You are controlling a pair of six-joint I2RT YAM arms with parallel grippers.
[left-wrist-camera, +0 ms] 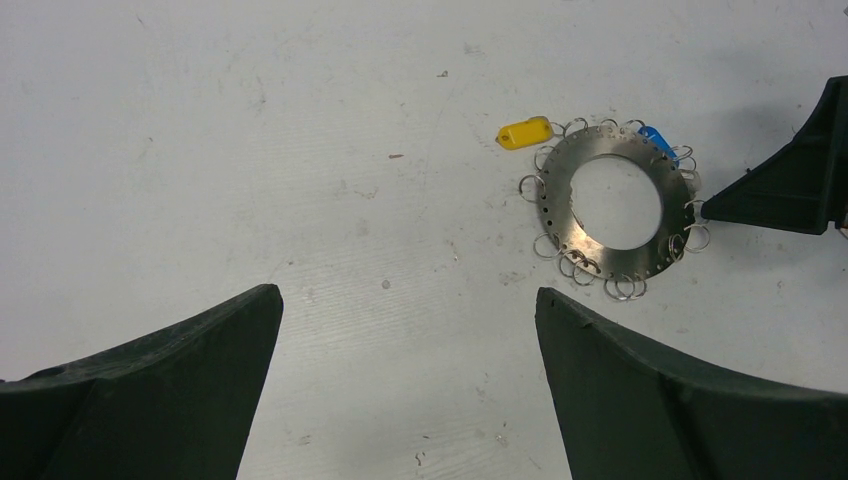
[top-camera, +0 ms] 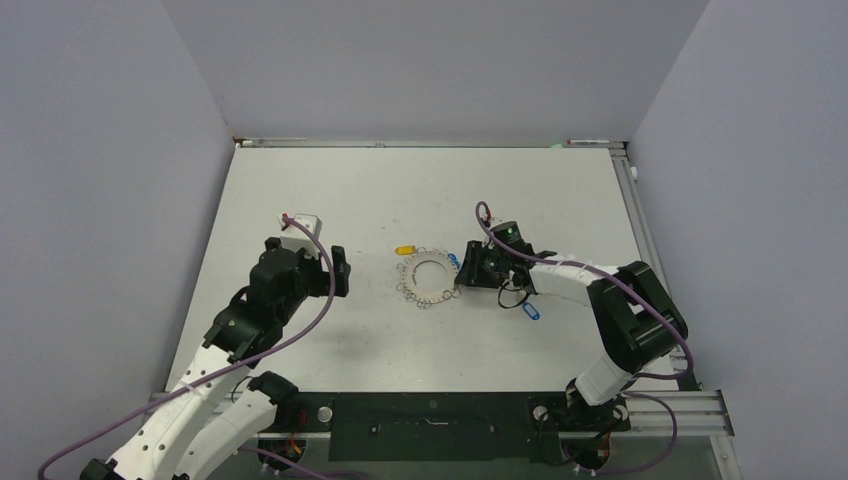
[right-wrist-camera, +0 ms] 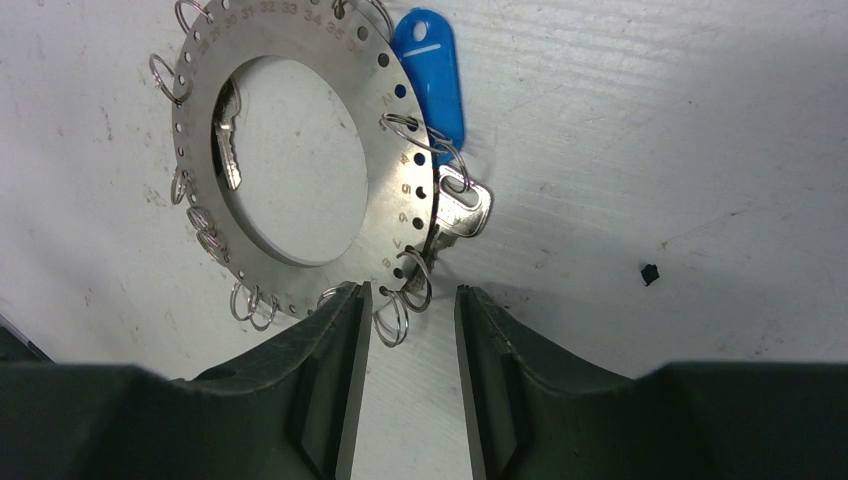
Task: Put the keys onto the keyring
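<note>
The keyring (top-camera: 413, 285) is a flat steel disc with a big hole and small wire loops round its rim, lying mid-table. It also shows as the keyring (left-wrist-camera: 560, 195) and the keyring (right-wrist-camera: 400, 170). A yellow-tagged key (left-wrist-camera: 525, 132) lies at its far-left edge. A blue-tagged key (right-wrist-camera: 430, 70) hangs on its rim, its silver blade (right-wrist-camera: 462, 212) beside the disc. Another blue-tagged key (top-camera: 530, 310) lies under the right arm. My right gripper (right-wrist-camera: 412, 290) is at the disc's rim, jaws narrowed but apart, a wire loop (right-wrist-camera: 393, 320) loose between them. My left gripper (left-wrist-camera: 408, 292) stands wide open, short of the disc.
One of the right gripper's dark fingers (left-wrist-camera: 790, 180) reaches the disc from the right in the left wrist view. A small black speck (right-wrist-camera: 650, 272) lies on the table. Grey walls close in the table; a metal rail (top-camera: 640, 220) runs along its right edge.
</note>
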